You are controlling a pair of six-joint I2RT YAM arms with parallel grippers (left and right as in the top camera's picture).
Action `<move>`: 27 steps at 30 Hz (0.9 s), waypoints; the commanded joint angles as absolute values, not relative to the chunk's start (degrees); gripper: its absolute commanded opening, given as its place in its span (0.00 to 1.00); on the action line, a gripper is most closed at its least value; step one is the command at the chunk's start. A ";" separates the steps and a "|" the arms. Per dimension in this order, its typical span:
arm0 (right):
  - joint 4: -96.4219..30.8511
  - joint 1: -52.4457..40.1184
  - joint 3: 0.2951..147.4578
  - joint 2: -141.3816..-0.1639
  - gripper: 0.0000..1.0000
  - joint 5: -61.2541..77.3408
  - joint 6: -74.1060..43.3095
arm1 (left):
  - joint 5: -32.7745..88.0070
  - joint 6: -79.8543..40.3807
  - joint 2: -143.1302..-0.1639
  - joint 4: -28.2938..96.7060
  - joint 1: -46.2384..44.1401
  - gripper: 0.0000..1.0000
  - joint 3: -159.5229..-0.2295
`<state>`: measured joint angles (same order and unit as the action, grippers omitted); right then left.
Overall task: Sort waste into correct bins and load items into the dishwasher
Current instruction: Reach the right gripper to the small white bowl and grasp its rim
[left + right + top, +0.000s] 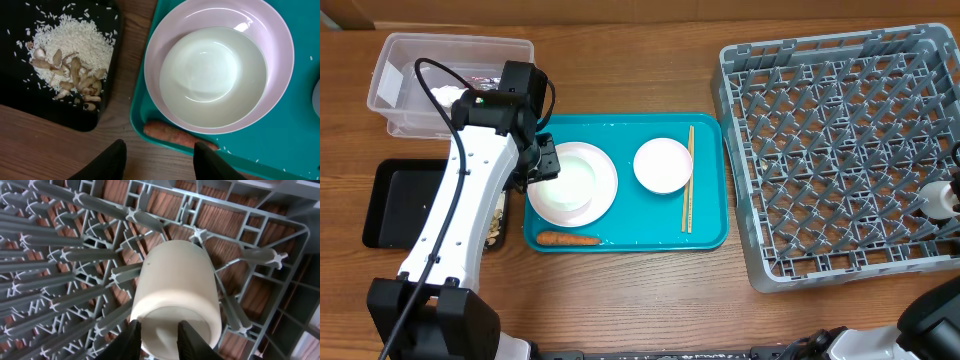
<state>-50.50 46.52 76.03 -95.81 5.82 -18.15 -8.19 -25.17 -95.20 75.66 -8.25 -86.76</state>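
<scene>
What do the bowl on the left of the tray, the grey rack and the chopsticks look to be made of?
Bowl: glazed ceramic or melamine, cannot tell which; glossy white inside with soft highlights, sitting in a larger pale pink dish.
Rack: moulded plastic, matt grey, lattice and pegs seemingly in one piece.
Chopsticks: probably light wood or bamboo; pale tan, no shine.

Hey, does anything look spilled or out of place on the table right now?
A few stray rice grains lie on the teal tray near the carrot, outside the black tray holding the rest. Nothing else stands out.
</scene>
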 commanded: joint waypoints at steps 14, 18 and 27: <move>-56.55 42.59 86.94 -86.39 0.43 35.11 -6.85 | -7.86 -25.78 -93.91 75.55 -8.27 0.56 -87.53; -59.48 34.33 86.94 -83.46 0.49 35.68 -1.04 | -7.33 -25.78 -93.91 75.42 -8.27 0.59 -87.53; -62.98 6.07 86.19 -84.07 0.52 26.76 3.05 | -6.35 -25.78 -93.97 74.78 -8.27 0.64 -87.53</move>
